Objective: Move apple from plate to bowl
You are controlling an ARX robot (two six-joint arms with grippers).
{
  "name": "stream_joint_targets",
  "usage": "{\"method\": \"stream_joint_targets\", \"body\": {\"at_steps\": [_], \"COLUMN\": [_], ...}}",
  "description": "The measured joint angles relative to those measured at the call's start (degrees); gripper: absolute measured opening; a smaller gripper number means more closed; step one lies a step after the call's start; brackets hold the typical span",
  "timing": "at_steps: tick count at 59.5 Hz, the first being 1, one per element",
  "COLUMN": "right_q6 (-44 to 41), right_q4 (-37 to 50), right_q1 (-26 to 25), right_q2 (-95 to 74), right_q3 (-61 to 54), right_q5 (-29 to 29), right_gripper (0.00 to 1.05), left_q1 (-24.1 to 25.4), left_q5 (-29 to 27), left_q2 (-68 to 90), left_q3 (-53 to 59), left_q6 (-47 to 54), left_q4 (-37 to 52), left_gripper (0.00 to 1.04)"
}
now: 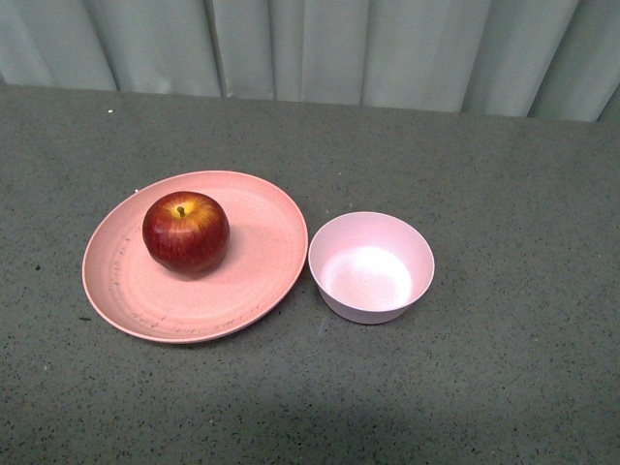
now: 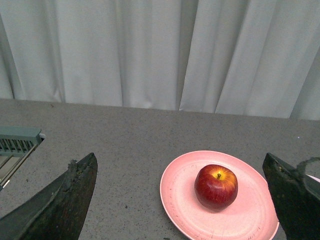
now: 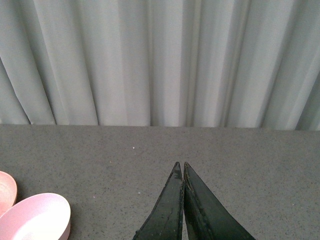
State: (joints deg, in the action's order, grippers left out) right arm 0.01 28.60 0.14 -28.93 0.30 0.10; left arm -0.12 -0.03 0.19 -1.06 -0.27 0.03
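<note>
Sitting stem-up on the salmon-pink plate [image 1: 254,283], toward its far side, the red apple [image 1: 186,232] is untouched, and the pale pink bowl [image 1: 373,278] just beside the plate is empty. The left gripper [image 2: 178,159] hangs short of the plate, jaws spread wide around nothing. The right gripper [image 3: 180,167] has its fingers pressed together, empty. Likely risks are the glossy, round fruit slipping from a pinch, or an off-centre release catching the narrow bowl rim and tipping it. Grey table [image 1: 484,387], pale curtain [image 1: 387,48] and, off to the left, a grey-green rack-like object surround them; nothing blocks the way.

Dark, rough-edged left gripper [image 2: 179,156], jaws spread wide apart, dark, pointed right gripper [image 3: 180,165], jaws pressed tightly together, tips touching
</note>
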Motion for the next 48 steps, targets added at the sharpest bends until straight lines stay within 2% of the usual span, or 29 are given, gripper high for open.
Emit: {"method": "stream_joint_targets", "body": {"at_steps": [19,48], "right_q6": [0.0,0.0], "right_q4": [-9.01,-18.21], "right_q1": [0.0,0.0], "right_q2": [9.46,18.75], "right_q3": [0.0,0.0], "right_q5": [0.0,-0.02], "right_gripper": [0.01,0.01], "left_q1": [0.0,0.0], "left_q5": [0.0,0.0], "left_q2": [0.0,0.0], "left_q3": [0.0,0.0], "left_q6": [0.0,0.0], "left_q4": [0.0,0.0], "left_gripper": [0.98,0.98]}}
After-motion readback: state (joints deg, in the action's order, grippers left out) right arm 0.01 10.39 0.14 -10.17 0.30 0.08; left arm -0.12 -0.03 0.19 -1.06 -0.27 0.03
